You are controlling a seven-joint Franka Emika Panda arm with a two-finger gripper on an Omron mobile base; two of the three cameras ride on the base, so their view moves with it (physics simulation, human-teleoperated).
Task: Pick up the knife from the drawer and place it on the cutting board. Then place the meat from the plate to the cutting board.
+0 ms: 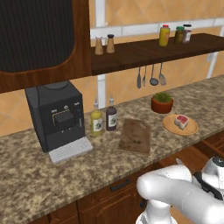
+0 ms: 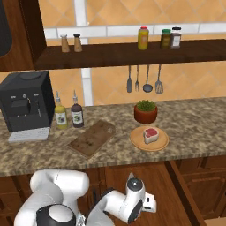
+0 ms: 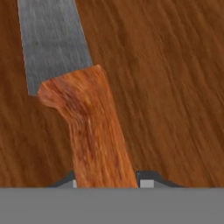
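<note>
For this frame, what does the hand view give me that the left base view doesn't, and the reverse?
Hand view: the orange handle of the knife lying on the drawer floor, between the tool's fingertips, which sit close against it. Left base view: the cutting board bare, the meat on the plate. Shared: the same dark wood and the knife, just its blade tip in the left base view.

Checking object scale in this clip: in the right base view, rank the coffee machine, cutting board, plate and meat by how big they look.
1. coffee machine
2. cutting board
3. plate, looking only a little smaller than the board
4. meat, clearly smallest
</note>
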